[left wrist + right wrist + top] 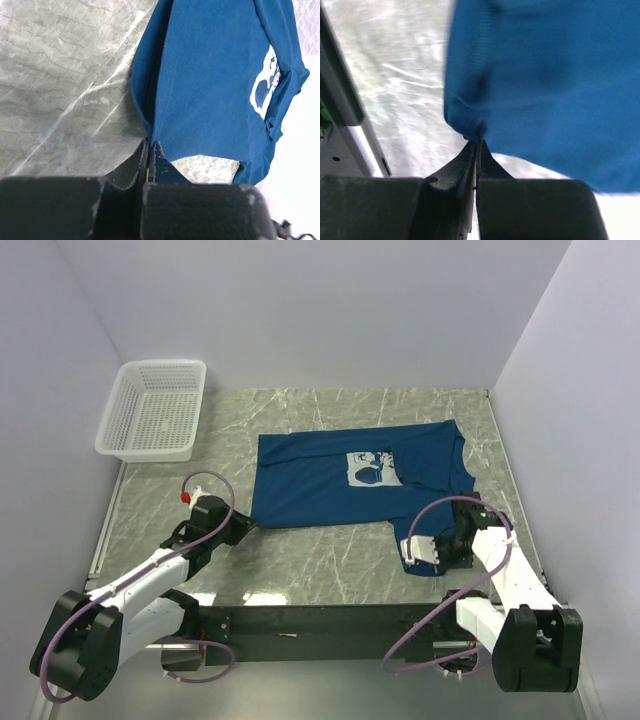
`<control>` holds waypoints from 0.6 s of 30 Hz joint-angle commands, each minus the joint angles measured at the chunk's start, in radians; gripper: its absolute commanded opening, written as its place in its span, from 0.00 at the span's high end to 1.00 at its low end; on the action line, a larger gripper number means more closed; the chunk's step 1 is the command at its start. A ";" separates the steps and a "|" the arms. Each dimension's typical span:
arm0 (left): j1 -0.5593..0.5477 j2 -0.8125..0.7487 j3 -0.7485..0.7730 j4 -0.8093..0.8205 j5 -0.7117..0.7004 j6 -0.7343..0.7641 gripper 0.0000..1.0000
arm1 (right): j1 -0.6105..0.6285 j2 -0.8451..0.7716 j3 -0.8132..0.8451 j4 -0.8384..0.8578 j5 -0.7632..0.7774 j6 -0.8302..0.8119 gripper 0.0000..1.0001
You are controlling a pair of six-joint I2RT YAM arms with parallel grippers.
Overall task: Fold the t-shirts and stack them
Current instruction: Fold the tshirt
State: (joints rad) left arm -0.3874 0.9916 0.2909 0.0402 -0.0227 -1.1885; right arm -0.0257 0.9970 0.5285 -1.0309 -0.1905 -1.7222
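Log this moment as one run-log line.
dark blue cloth t-shirt: lying on grey marble table | left gripper: shut on shirt corner | right gripper: shut on shirt edge | white plastic mesh basket: far-left corner

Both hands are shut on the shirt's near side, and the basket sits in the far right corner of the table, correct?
Not quite. The basket sits in the far left corner, as the top view shows. The rest holds: the left hand and the right hand are each shut on the near side of the shirt.
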 commanded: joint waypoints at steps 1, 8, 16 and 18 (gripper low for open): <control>0.004 -0.018 0.001 0.021 0.015 0.020 1.00 | 0.006 -0.023 0.117 -0.047 -0.084 0.041 0.99; 0.025 -0.028 0.011 0.010 0.029 0.023 1.00 | 0.006 0.018 0.292 -0.077 -0.205 0.171 1.00; 0.142 0.007 0.121 -0.037 0.087 0.070 1.00 | 0.001 0.094 0.379 0.188 -0.267 0.534 1.00; 0.172 0.038 0.157 -0.037 0.108 0.089 1.00 | -0.008 0.123 0.396 0.287 -0.259 0.639 1.00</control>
State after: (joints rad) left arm -0.2539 1.0042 0.3676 -0.0040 0.0486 -1.1530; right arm -0.0265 1.0904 0.8616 -0.9287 -0.4168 -1.3041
